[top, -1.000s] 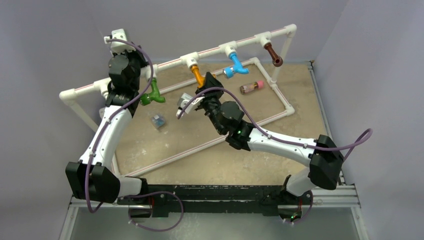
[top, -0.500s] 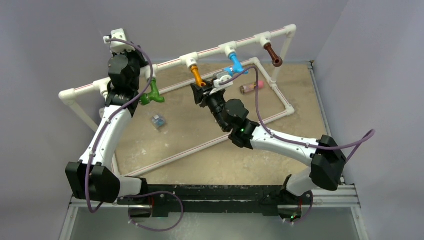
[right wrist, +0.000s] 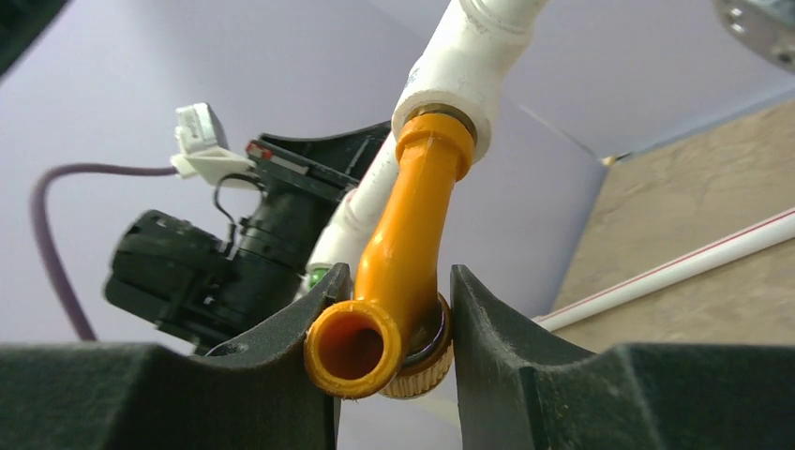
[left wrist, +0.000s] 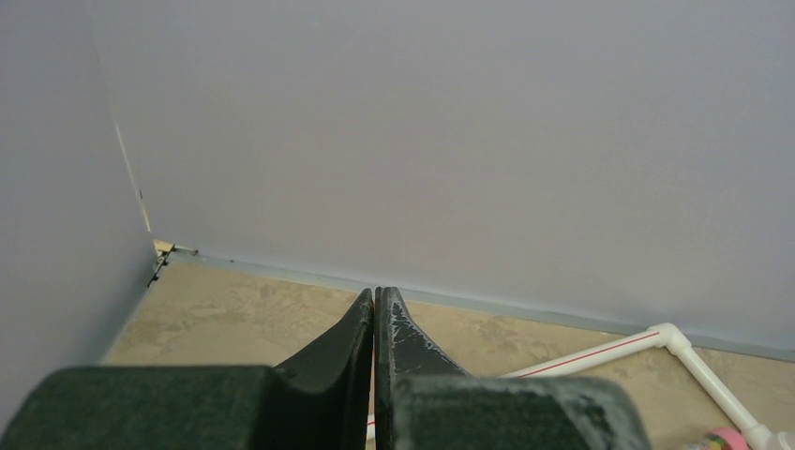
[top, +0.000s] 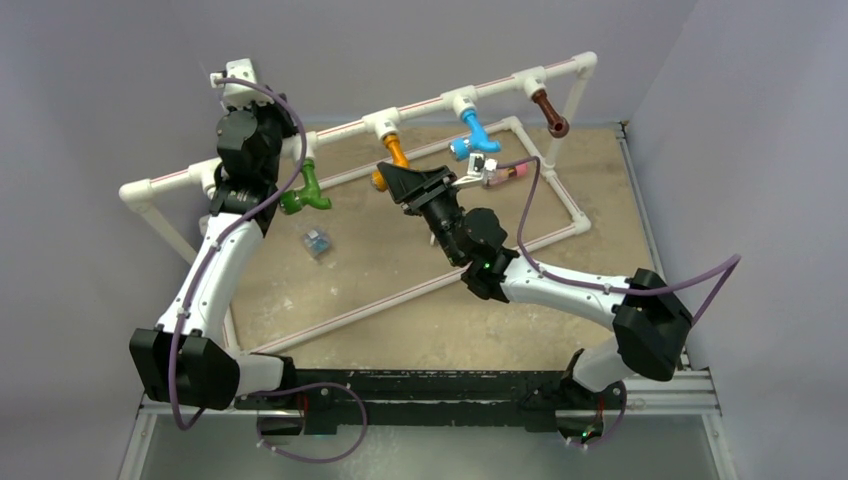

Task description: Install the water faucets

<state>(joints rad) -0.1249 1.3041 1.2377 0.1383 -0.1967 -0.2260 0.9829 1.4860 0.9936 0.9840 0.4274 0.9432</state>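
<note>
Four faucets hang from the white pipe rail (top: pixel 425 104): green (top: pixel 305 192), orange (top: pixel 395 152), blue (top: pixel 473 135) and brown (top: pixel 550 112). My right gripper (top: pixel 392 182) is shut on the orange faucet (right wrist: pixel 403 253) at its nozzle end. The faucet's top sits in a white tee joint (right wrist: pixel 464 61). My right fingers (right wrist: pixel 487 328) press on both sides of it. My left gripper (top: pixel 282 128) is raised by the rail's left part, above the green faucet. In the left wrist view it (left wrist: pixel 375 298) is shut and empty, pointing at the right wall.
A small clear cylinder with a pink end (top: pixel 503 173) lies on the tan table inside the floor pipe frame (top: pixel 565 200). A small clear-blue piece (top: pixel 317 241) lies near the left. Grey walls close in on three sides.
My right wrist has rolled around the orange faucet while holding it; its camera has swung from the left side to the right. The left arm has not moved.
</note>
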